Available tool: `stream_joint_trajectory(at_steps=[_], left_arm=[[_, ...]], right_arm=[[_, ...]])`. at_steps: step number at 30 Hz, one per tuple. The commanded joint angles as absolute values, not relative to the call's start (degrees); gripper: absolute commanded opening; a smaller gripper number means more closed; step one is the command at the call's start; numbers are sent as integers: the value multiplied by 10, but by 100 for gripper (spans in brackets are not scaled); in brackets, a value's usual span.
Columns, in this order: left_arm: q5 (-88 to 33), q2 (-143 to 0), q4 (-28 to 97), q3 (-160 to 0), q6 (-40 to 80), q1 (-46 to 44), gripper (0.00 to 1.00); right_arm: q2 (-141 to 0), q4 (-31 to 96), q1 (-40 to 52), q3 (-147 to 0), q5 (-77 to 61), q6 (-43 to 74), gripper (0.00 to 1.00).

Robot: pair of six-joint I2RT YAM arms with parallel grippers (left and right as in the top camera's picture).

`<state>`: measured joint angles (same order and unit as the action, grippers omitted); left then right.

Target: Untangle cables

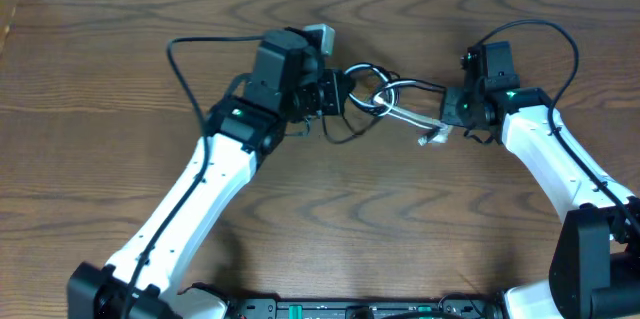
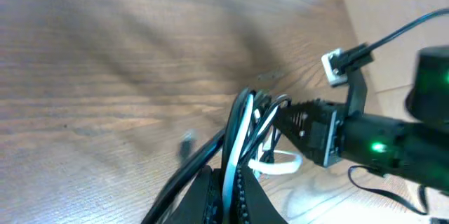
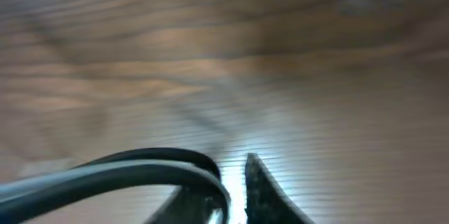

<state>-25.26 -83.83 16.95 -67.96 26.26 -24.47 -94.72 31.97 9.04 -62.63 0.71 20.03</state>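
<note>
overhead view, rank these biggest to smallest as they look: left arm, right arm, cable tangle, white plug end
1. left arm
2. right arm, though the frame edge cuts it off, so this is unsure
3. cable tangle
4. white plug end

Left claw cut by bottom edge, right claw blurred, black cable running off-frame left.
</note>
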Motion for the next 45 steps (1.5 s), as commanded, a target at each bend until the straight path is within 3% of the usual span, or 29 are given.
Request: stream_joint_trajectory(at_steps=[1, 6, 10, 15, 19, 28, 33, 40, 45], left_arm=[[-251, -815, 169, -685, 256, -225, 7], [-251, -815, 169, -685, 258, -225, 7], [-251, -815, 169, -685, 258, -225, 7], [-251, -815, 169, -685, 269, -225, 7], [-251, -815, 169, -685, 283, -225, 8], [-250, -815, 151, -685, 319, -225, 7], [-250, -815, 143, -685, 362, -225, 7], [-251, -815, 129, -685, 484, -225, 7], [-251, -815, 113, -685, 501, -225, 7]], right_arm=[[-939, 328, 88, -630, 169, 209, 45], [-938, 314, 87, -631, 124, 145, 73], [-930, 333, 87, -665, -120, -2, 79], [-917, 357, 87, -740, -267, -35, 88], [-915, 335, 88, -772, -278, 67, 86], [-938, 310, 141, -770, -291, 251, 68], [-955, 303, 169, -770, -324, 272, 60], [-964, 306, 199, -770, -307, 270, 57], [-997, 305, 204, -770, -303, 270, 55]])
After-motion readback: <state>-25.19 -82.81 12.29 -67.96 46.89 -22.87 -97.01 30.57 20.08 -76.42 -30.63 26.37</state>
